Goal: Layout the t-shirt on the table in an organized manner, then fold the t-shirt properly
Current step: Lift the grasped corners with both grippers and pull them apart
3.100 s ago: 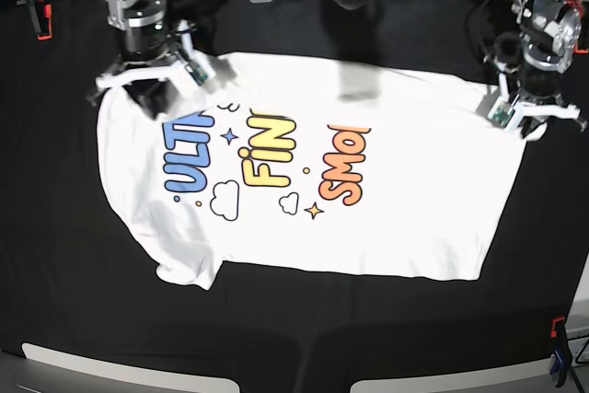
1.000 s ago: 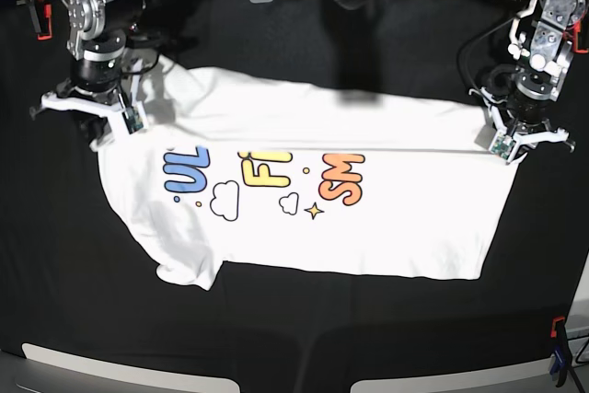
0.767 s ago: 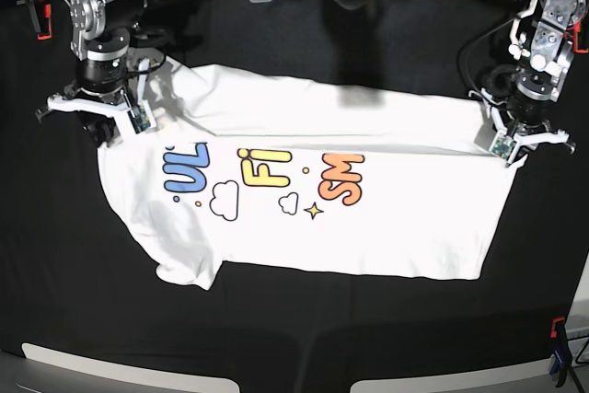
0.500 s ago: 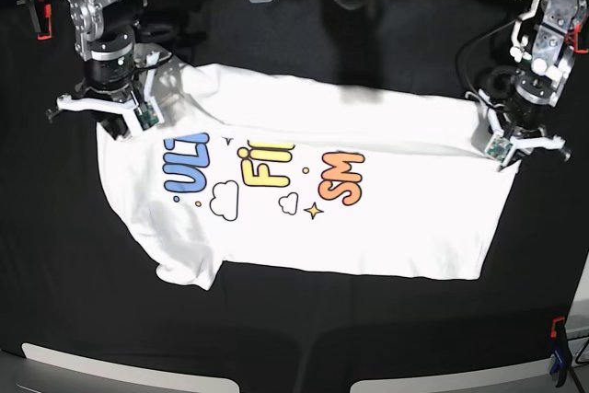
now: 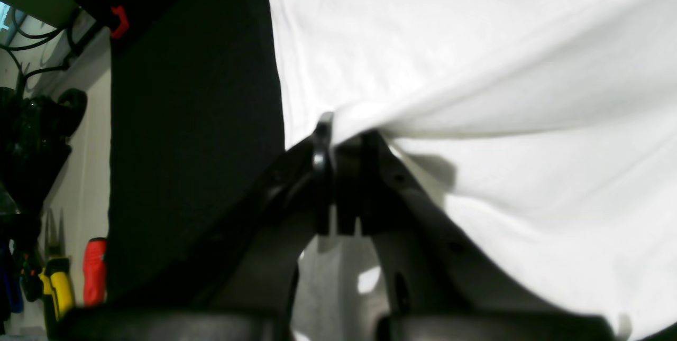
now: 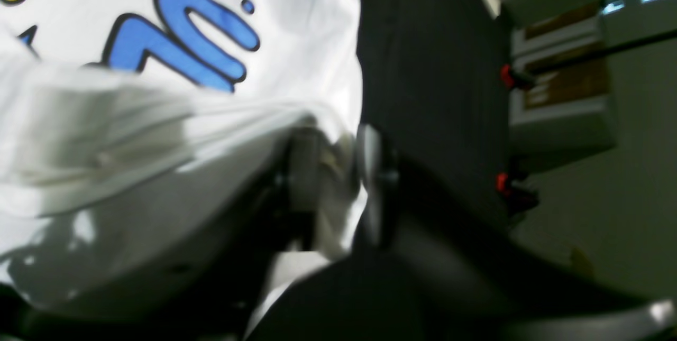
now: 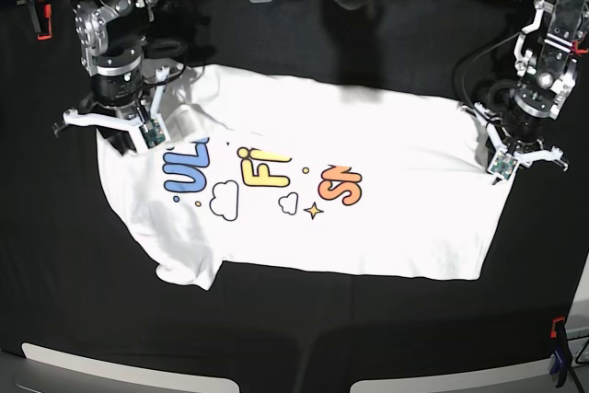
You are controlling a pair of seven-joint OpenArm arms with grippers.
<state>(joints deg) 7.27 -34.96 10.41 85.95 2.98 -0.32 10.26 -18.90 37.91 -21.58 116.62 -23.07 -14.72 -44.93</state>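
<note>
On the black-draped surface [image 7: 386, 329], the t-shirt [image 7: 396, 218] lies spread out, print side up, filling the middle of the base view. Its far edge is folded forward over the top of the lettering: only the lower parts of the blue [image 7: 187, 170], yellow [image 7: 265, 167] and orange [image 7: 341, 185] words show, with clouds and a star below them. A short sleeve [image 7: 189, 269] sticks out at the near left corner in that view.

Left fingers [image 5: 338, 137]: together, clamped on a pinch of white cloth at the shirt's edge. Cloth pulls up into a small ridge at the grip; black cover shows beside it. In the base view this arm stands at the right-hand end of the shirt [image 7: 515, 149].

Right fingers [image 6: 333, 172]: apart, with a bunched fold of white cloth lying in the gap between them. Picture is blurred; cannot tell whether either pad presses the cloth. Blue lettering [image 6: 180, 39] sits just beyond the tips. In the base view this arm is over the far left corner of the shirt [image 7: 124, 121].

Red clamps [image 6: 510, 76] on the surface's edge appear in the right wrist view; another red clamp [image 7: 558, 327] sits at the near right corner in the base view.
</note>
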